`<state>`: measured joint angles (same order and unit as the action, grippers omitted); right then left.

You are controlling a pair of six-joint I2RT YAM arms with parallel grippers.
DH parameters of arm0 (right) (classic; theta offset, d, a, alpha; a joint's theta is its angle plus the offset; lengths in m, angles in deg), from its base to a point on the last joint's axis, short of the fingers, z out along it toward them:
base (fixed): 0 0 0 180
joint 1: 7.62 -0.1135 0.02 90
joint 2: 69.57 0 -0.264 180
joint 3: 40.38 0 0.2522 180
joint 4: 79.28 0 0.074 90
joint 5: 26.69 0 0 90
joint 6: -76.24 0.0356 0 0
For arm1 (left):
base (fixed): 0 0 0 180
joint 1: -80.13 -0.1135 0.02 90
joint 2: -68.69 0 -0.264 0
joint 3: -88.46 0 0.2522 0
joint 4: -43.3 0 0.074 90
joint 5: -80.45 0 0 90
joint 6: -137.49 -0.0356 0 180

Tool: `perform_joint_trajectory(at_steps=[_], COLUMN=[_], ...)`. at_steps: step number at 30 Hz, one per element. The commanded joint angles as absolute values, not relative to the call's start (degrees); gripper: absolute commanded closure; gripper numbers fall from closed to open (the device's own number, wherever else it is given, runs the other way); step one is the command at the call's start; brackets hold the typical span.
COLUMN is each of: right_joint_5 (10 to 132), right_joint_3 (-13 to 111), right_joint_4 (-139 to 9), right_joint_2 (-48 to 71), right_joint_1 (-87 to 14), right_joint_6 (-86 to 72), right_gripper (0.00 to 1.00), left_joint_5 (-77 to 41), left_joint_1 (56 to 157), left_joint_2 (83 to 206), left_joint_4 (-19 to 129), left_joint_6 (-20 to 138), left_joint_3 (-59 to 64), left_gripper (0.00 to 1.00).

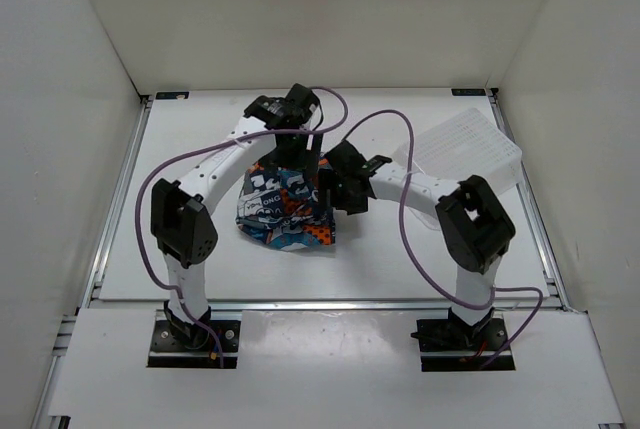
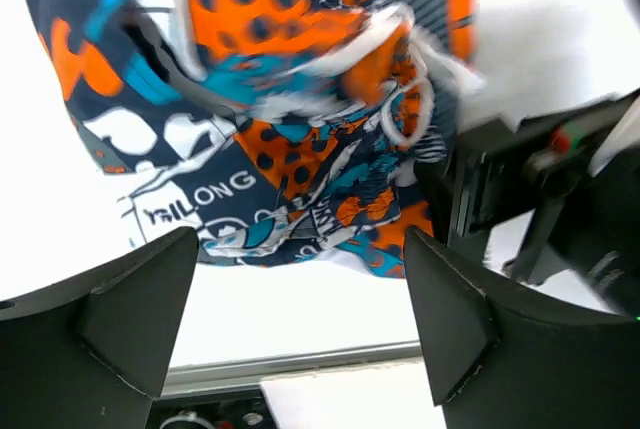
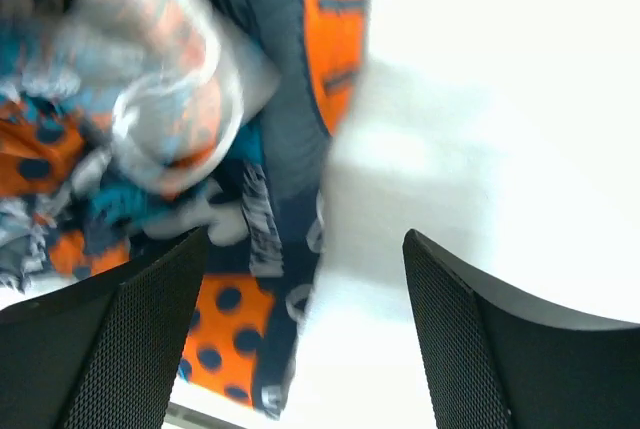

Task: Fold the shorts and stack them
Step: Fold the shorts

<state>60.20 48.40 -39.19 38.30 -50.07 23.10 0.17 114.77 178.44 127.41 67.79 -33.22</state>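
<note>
A: Closest to the overhead lens, the left arm [image 1: 185, 229] and the right arm [image 1: 470, 224] are seen bolted at the near edge of the table [image 1: 200, 269]. Why are both bent inward?

B: Both are reached toward the shorts [image 1: 285, 211], which are found in a crumpled heap at mid-table, between the two arms. No fold is judged to have been made yet, since no flat panel or straight edge can be made out. The cloth probably has to be spread first.

A: And the white perforated basket [image 1: 470, 149]?

B: It is set to the right of the shorts and farther back, apart from them. It is judged to be kept out of the folding space.

A: How are the grippers held?

B: The left gripper [image 2: 300, 299] is poised over the far side of the shorts, fingers spread wide, nothing pinched between them. The right gripper [image 3: 305, 329] is held at the right edge of the shorts, likewise spread and empty. Whether any fingertip touches cloth cannot be told.

A: Why there?

B: The waistband is judged to be gathered at that edge, because the white drawstring [image 2: 405, 114] is seen looped on top of the shorts there. A grasp at the waistband would let the cloth be lifted and flattened. The cord could be snagged instead.
</note>
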Motion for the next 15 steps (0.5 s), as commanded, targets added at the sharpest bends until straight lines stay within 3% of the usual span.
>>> perform_joint_trajectory(at_steps=[1, 5, 7, 8, 10, 12, 13, 15], right_joint_5=[54.5, 52.5, 51.7, 51.2, 51.2, 54.1, 56.4, 58.6], right_joint_3=[45.0, 43.0, 43.0, 44.2, 45.4, 48.9, 50.7, 56.6], right_joint_4=[-37.9, -37.3, -36.4, -35.7, -34.6, -34.1, -33.4, -32.9], right_joint_2=[32.3, 28.7, 27.0, 26.5, 25.4, 25.4, 26.1, 28.7], right_joint_1=[-51.0, -52.2, -52.7, -52.7, -53.2, -53.2, -53.2, -53.8], right_joint_6=[22.1, 21.5, 20.7, 20.7, 19.6, 18.4, 17.9, 17.4], right_gripper=[0.16, 0.3, 0.37, 0.45, 0.43, 0.24, 0.2, 0.32], left_joint_5=[-7.5, -14.7, -16.0, -16.1, -16.1, -16.1, -16.1, -16.1], left_joint_1=[111.9, 106.2, 102.4, 101.2, 98.1, 95.3, 94.3, 91.5], left_joint_2=[173.2, 169.0, 166.5, 165.8, 164.1, 162.6, 162.6, 161.0], left_joint_4=[128.0, 125.3, 124.7, 123.9, 123.3, 122.6, 122.6, 121.1], left_joint_6=[67.9, 67.9, 68.4, 68.4, 68.4, 68.4, 68.4, 68.4], left_joint_3=[-36.2, -34.0, -31.0, -29.9, -26.9, -25.1, -23.3, -21.6], left_gripper=[0.05, 0.12, 0.23, 0.26, 0.34, 0.34, 0.36, 0.42])
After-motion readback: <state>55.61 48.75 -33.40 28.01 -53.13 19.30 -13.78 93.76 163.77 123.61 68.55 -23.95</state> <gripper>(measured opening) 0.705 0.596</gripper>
